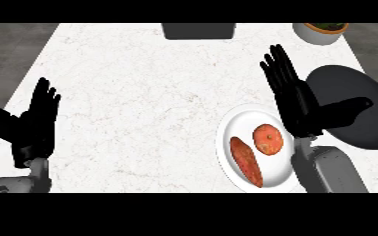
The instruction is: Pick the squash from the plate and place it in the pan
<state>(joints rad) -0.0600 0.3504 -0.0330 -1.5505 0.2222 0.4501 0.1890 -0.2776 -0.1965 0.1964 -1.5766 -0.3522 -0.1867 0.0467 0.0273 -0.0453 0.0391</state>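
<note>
White marbled surface (148,90) carries a white plate (235,127) at 4 o'clock, and on it lies the round orange squash (268,139), untouched, with a long reddish vegetable (247,161) just beside it at its 7 o'clock. At 3 o'clock of the plate sits the dark pan (345,82). The right hand (299,105) hangs over the plate's right rim and the pan's left edge, fingers straight and wide, pointing to 11 o'clock. The left hand (33,122) rests at 8 o'clock, fingers straight, holding nothing.

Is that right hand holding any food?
No, the right hand is open and holds nothing; the squash lies on the plate.
</note>
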